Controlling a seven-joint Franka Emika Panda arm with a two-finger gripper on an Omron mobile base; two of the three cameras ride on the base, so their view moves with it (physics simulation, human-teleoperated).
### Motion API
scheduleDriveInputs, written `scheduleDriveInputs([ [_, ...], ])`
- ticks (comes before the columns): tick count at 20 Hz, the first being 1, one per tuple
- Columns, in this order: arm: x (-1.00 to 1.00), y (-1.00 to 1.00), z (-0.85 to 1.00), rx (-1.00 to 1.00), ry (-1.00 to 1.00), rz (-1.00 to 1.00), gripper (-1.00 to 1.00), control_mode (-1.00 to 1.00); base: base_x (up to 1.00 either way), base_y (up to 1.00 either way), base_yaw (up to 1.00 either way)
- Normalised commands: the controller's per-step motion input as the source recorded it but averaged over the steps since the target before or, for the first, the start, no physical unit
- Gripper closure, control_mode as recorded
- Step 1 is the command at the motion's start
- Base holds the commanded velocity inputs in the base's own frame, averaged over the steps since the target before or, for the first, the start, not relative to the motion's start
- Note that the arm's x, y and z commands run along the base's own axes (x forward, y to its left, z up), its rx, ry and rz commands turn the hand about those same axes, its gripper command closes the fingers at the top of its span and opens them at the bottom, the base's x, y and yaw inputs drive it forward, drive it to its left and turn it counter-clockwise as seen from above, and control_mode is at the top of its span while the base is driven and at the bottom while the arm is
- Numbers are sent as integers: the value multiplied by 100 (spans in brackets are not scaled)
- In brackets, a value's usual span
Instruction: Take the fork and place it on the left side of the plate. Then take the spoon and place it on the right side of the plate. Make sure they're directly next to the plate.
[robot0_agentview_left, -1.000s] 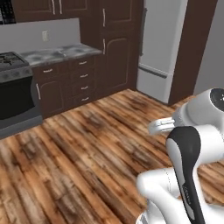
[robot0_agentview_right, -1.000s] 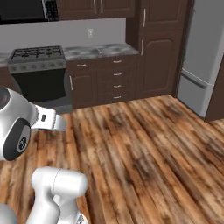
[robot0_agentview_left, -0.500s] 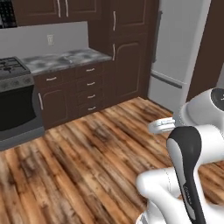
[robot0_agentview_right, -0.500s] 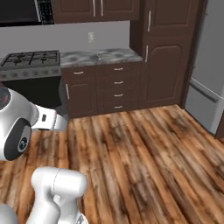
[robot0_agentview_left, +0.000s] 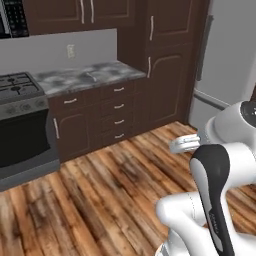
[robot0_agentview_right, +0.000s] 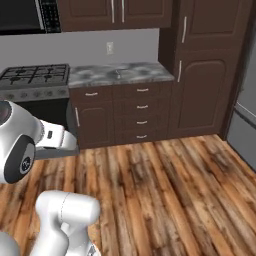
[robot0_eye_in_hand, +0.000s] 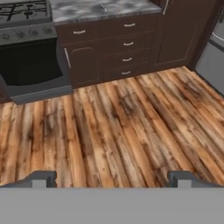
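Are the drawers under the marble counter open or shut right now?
Shut. The drawers sit flush with the cabinet front below the counter, handles in line, none sticking out; the hand view shows the same.

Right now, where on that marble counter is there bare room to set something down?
The marble counter shows a bare patch between the stove and the tall cabinet, apart from a small, thin item, too small to identify, mid-counter. The stove top is crowded with burner grates. The gripper hangs open over wood floor.
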Motion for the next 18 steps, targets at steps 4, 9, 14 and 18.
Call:
scheduleDriveInputs([
  [4,0,0,0,0,0,0,-100,100,100,-13,19],
  [9,0,0,0,0,0,0,-100,100,100,-18,22],
  [14,0,0,0,0,0,0,-100,100,100,-30,23],
  [18,0,0,0,0,0,0,-100,100,100,-37,25],
])
